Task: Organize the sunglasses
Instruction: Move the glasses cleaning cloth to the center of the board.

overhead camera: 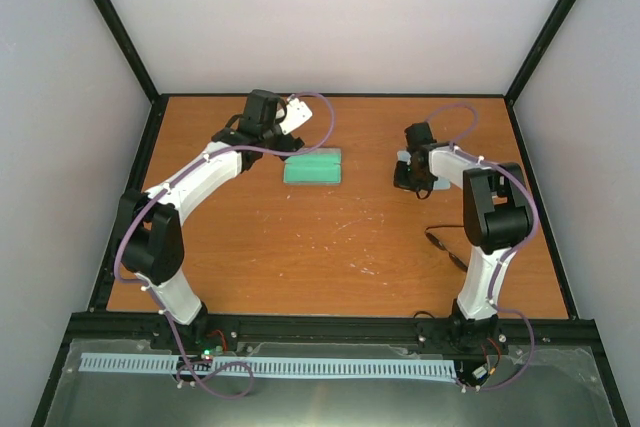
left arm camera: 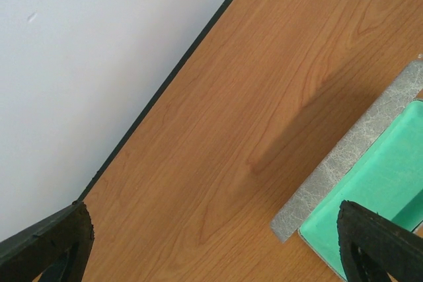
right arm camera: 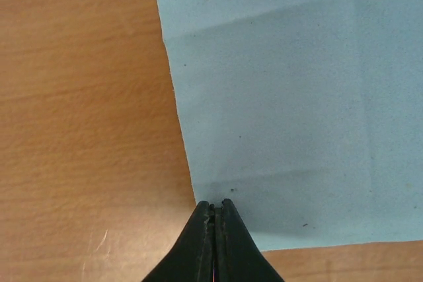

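The sunglasses [overhead camera: 447,247], thin and dark, lie on the table right of centre, beside the right arm and untouched. My right gripper [right arm camera: 217,204] is shut, its tips meeting at the near left corner of the pale blue cloth [right arm camera: 284,97], which lies flat. Whether the corner is pinched between them does not show. From above, this gripper [overhead camera: 408,185] hangs over the cloth [overhead camera: 437,188]. My left gripper [left arm camera: 215,255] is wide open with nothing in it, high over bare wood just left of the open grey case [left arm camera: 350,163] with green lining. From above, it [overhead camera: 290,139] sits at the case's [overhead camera: 313,167] back left corner.
The white back wall and a black frame rail [left arm camera: 165,84] run close behind the left gripper. Black rails edge the table [overhead camera: 330,247] on all sides.
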Available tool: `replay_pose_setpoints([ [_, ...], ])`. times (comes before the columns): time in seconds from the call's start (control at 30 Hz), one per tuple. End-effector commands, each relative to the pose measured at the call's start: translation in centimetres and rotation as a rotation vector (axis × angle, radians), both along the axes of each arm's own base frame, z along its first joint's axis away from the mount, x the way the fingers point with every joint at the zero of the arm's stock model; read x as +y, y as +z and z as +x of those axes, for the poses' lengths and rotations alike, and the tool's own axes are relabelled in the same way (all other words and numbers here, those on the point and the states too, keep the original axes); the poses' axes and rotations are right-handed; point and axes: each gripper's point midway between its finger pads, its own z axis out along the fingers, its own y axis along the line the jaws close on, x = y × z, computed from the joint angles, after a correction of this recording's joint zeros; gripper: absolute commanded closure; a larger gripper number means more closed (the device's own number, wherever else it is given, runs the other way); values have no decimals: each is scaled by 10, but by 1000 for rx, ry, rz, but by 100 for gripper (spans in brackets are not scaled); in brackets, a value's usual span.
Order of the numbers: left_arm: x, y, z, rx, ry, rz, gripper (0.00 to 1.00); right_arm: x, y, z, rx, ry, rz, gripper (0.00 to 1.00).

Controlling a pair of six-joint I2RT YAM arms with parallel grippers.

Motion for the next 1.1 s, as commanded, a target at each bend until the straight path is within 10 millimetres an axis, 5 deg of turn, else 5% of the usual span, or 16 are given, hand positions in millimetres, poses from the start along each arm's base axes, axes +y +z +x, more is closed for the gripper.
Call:
replay_pose_setpoints([
  [0.0,-6,18,-2,-39,-17,-51,1,13,-18,-41,121,16,20,97],
  [0.43,-7,19,-10,-44,-34,-81,1,77,-3,-94,186,144,124,97],
  [0.77,-9,22,-21,-35,-51,-123,0,94,4,-131,231,151,150,97],
  [1.07,-6,23,-32,-23,-38,-159,1,131,0,-177,332,257,170,97],
])
